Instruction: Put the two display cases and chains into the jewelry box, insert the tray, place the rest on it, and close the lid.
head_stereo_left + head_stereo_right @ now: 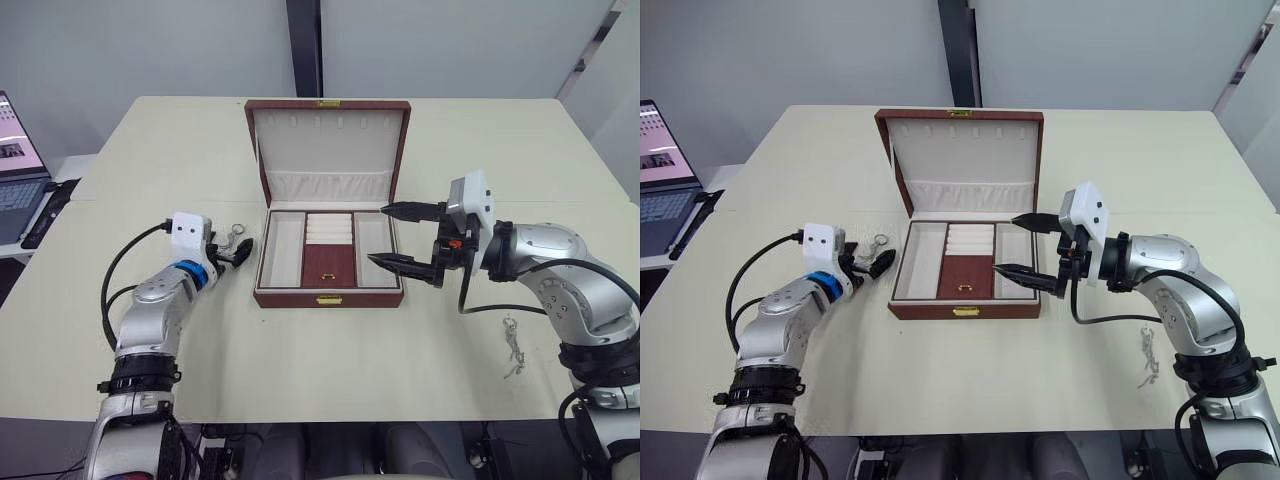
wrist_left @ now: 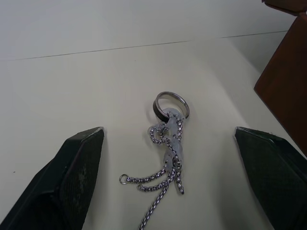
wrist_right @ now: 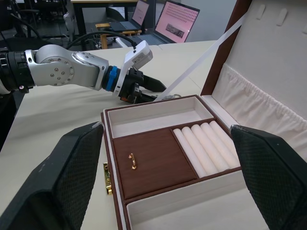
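Your left gripper [image 1: 232, 256] sits on the table just left of the open jewelry box [image 1: 328, 243], its fingers spread wide and holding nothing. Right between those fingers, a little ahead of them, lies a ring [image 2: 171, 105] tangled with a chain [image 2: 165, 165]. In the left wrist view the chain trails back from the ring toward the wrist, so its long axis runs roughly along the gripper's own reach, not across it. That is the relation to watch: the fingers straddle the bundle from either side, and a short push forward and down should bring them level with the ring end before you close.

Your right gripper [image 1: 405, 237] hovers over the right side of the box, also wide open and empty, with the tray's compartments and ring rolls [image 3: 205, 147] below it. A second chain [image 1: 513, 345] lies on the table near the right arm, well apart from the box.

The left arm is clearly the nearer one for the ring and chain; the right arm is closer to the loose chain on its own side.
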